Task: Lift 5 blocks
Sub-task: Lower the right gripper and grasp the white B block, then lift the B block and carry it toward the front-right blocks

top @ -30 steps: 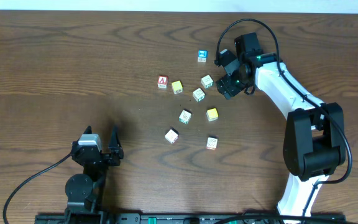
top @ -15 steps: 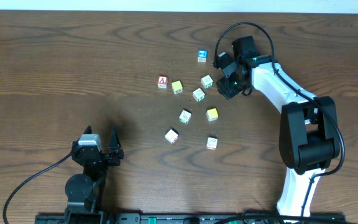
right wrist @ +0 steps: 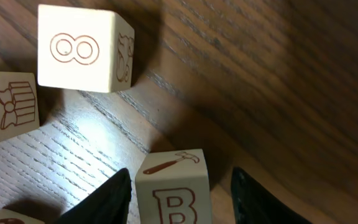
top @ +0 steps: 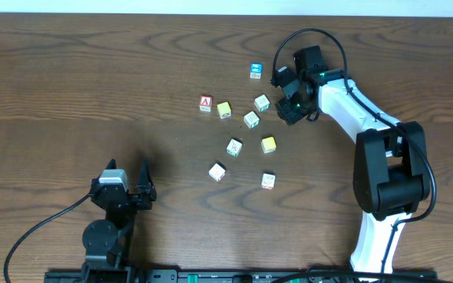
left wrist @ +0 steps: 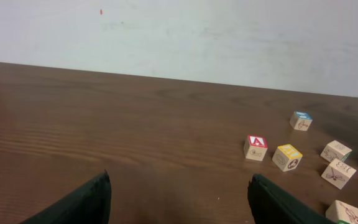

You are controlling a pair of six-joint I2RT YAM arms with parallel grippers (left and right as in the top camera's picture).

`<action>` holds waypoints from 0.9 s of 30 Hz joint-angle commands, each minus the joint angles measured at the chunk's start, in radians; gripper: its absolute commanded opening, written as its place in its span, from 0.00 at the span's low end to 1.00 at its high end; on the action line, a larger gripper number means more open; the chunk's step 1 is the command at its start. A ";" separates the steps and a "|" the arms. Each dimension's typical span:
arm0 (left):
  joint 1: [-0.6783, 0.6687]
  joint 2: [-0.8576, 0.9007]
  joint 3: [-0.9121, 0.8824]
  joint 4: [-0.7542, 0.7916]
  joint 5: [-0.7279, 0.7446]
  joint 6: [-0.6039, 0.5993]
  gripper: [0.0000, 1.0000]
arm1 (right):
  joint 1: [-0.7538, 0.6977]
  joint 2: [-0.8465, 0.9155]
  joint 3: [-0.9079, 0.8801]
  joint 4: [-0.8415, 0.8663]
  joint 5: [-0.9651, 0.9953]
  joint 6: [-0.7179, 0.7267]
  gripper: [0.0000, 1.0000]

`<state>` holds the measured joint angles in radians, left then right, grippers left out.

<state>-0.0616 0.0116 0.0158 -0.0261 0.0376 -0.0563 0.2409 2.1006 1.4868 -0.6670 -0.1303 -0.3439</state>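
Moved: the right arm (top: 344, 102) has drawn in slightly toward the cluster and its fingers have narrowed. The blocks and the left arm are where they were.
Left gripper (left wrist: 179, 208): at the near edge of the table (top: 69, 79), raised well above bare wood. Its fingers are wide apart with nothing between them, well apart from the blocks.
Nearest blocks: a whitish block (top: 217, 171) and a red-marked block (top: 267, 181), apart from each other.
Middle: a teal-marked block (top: 234, 147) near a yellow block (top: 268, 145), not touching.
Farther: a second yellow block (top: 224, 110) just beside the red "A" cube (top: 205, 103).
Right gripper (right wrist: 178, 186): fingers apart, one on each side of the "B" block (right wrist: 173, 199), which sits on the wood. A strip of table shows between the block and one finger, so they are not clamped.
Beyond it: the "8" block (right wrist: 82, 50) and a drum-picture block (right wrist: 8, 115), close together.
Farthest: the blue-topped cube (top: 255, 71), alone.
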 commanded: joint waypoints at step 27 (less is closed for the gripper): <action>0.004 -0.008 -0.012 -0.045 -0.031 -0.009 0.71 | 0.031 -0.081 0.072 -0.086 0.055 0.186 0.23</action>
<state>-0.0616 0.0116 0.0158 -0.0261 0.0376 -0.0563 0.2661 2.0895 1.5242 -0.7403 -0.0883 -0.2138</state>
